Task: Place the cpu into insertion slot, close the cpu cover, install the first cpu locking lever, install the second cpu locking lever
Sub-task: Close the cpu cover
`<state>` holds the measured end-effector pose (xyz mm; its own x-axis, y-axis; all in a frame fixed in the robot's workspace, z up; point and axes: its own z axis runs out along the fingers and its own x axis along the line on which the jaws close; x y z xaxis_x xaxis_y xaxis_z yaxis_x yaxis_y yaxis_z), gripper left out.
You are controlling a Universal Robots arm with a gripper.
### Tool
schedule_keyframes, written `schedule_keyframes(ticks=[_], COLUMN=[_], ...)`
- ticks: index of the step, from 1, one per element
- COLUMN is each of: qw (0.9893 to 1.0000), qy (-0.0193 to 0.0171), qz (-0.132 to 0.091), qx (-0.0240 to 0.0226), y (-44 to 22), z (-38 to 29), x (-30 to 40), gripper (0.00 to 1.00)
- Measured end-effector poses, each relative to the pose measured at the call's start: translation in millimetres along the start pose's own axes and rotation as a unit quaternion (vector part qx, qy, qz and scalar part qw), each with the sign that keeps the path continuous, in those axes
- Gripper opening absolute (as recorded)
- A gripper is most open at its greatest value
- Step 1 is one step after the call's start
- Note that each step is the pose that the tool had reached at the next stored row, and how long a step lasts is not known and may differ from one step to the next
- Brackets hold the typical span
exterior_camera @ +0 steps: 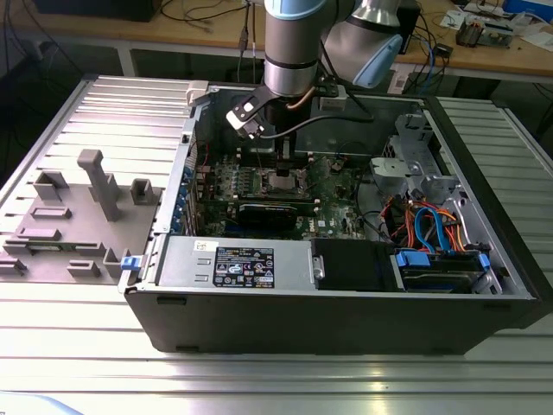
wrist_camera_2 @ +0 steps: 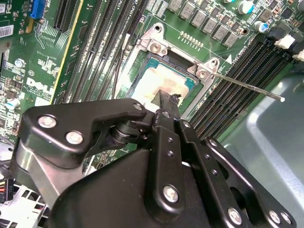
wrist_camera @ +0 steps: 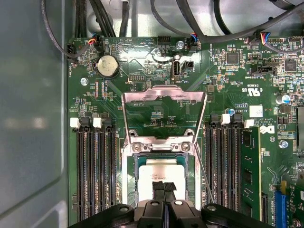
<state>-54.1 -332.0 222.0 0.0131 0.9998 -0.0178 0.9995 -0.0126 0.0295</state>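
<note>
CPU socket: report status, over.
Gripper shut, tips over the cpu. It sits in the insertion slot. Open cpu cover, clear of slot. Both locking levers unlatched.

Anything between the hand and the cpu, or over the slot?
Nothing visible. The cpu already lies in the slot, the cover is swung open off it, and the hand is right over the cpu.

Printed sticker [exterior_camera: 244,266] on metal bracket [exterior_camera: 173,264], white silkscreen on green PCB [wrist_camera: 228,80].
</note>
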Motion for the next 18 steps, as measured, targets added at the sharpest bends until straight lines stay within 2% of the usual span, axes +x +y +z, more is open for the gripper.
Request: schedule_keyframes(ticks=[3,4,18], qw=[1.0,1.0,1.0], qy=[0.0,0.0,-0.0001], qz=[0.0,0.0,0.0], qx=[0.0,0.0,0.0], y=[0.1,0.1,0.8], z=[-0.2,-2.6,-4.2], x=[0.1,0.0,-0.1], gripper=[0.11,0.11,0.11])
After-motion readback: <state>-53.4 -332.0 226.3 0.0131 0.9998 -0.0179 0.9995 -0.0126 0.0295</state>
